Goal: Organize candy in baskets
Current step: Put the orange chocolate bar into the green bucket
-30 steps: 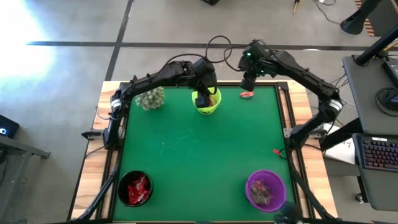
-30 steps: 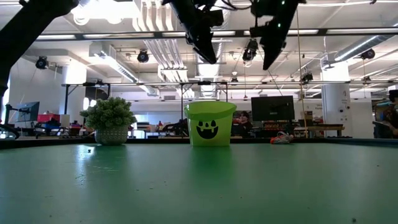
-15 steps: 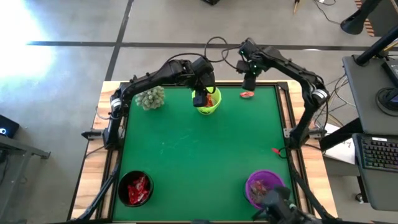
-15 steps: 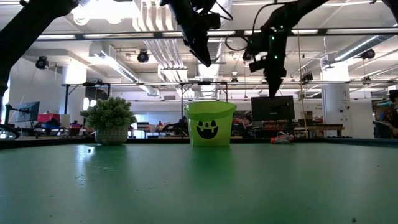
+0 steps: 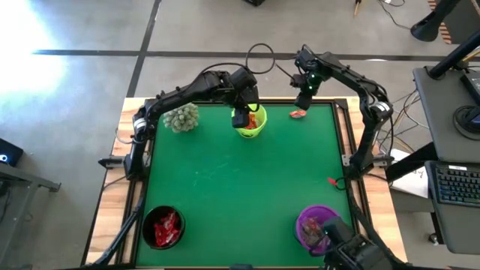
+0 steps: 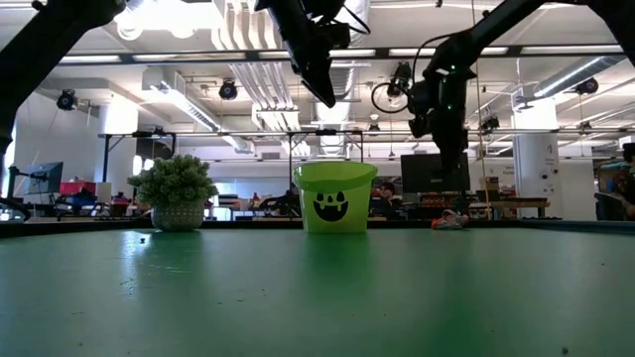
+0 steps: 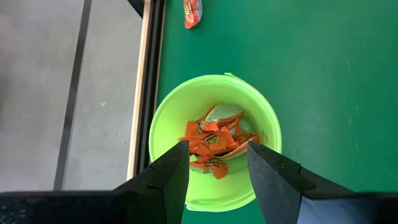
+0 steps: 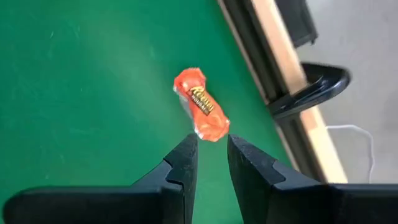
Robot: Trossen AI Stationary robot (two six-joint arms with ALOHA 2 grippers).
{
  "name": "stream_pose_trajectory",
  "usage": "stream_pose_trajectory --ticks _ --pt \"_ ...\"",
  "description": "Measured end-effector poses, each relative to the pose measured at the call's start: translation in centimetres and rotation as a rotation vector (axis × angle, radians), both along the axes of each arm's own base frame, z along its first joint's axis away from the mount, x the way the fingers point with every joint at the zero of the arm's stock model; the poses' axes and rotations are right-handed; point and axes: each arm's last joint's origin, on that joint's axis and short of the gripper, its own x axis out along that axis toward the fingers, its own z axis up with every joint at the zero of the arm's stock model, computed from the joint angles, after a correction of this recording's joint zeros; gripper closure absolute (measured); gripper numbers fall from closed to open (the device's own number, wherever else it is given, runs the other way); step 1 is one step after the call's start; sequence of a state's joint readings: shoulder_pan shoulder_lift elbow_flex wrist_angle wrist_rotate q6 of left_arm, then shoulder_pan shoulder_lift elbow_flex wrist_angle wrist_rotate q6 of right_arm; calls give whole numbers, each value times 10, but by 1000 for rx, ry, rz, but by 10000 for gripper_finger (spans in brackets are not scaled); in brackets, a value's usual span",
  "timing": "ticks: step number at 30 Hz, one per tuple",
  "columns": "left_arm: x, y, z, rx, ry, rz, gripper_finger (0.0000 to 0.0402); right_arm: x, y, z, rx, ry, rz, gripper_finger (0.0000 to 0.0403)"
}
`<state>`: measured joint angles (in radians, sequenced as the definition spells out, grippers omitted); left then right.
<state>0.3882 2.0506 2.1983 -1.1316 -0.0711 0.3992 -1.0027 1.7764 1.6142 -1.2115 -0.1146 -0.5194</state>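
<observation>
Table (image 5: 240,187): three baskets on it. One basket (image 5: 251,124) at the far edge, near centre, wrapped candies (image 7: 211,144) inside; left gripper (image 7: 214,165) above it. Potted plant (image 5: 181,118) left of that basket. One loose candy (image 8: 201,104) right of it, near the far right corner; right gripper (image 8: 210,155) over it. Second basket (image 5: 163,226) at near left corner, third basket (image 5: 319,227) near right. Another candy (image 5: 333,181) by the right edge.

Bright, even overhead light; ceiling lamps (image 6: 184,15) glare, floor (image 5: 30,52) washed out, views sharp.
</observation>
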Motion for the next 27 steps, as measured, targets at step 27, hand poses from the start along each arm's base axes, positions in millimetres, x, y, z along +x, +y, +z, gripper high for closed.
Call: stream_pose_trajectory --ticks 27 --pt "-2 -1 -1 -26 21 17 258 8 26 5 149 41 -73 301"
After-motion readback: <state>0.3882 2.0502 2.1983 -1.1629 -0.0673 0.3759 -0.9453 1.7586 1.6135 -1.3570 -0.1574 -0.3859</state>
